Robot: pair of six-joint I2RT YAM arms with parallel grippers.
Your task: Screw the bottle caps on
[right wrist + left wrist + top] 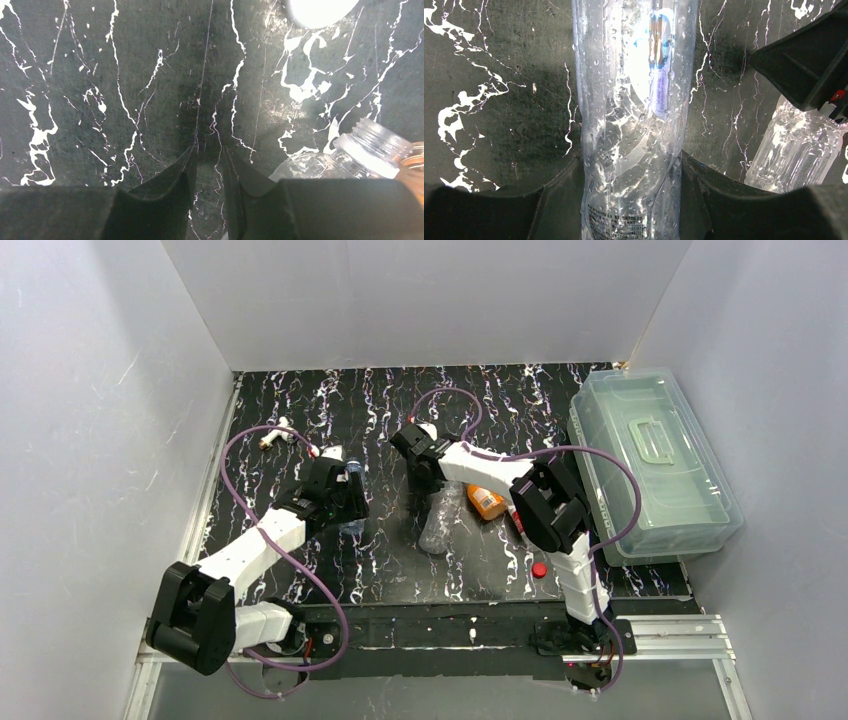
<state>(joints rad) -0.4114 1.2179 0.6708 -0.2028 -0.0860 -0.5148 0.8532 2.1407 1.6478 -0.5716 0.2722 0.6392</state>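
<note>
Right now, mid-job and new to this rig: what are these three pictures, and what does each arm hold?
Two robot arms work at a black marbled table. The wide picture looks down from above and behind them; the other two come from a camera on each wrist. The left gripper is clamped on a clear bottle. The right gripper holds nothing, fingers narrowly apart over the table. Lying loose: a second clear bottle without a cap, an orange bottle, a red cap. A clear lidded box sits at the right.

Left black two-finger gripper (631,175) clamps a clear plastic bottle (634,75); right black two-finger gripper (209,160) points downward, jaws narrowly apart, empty.
</note>
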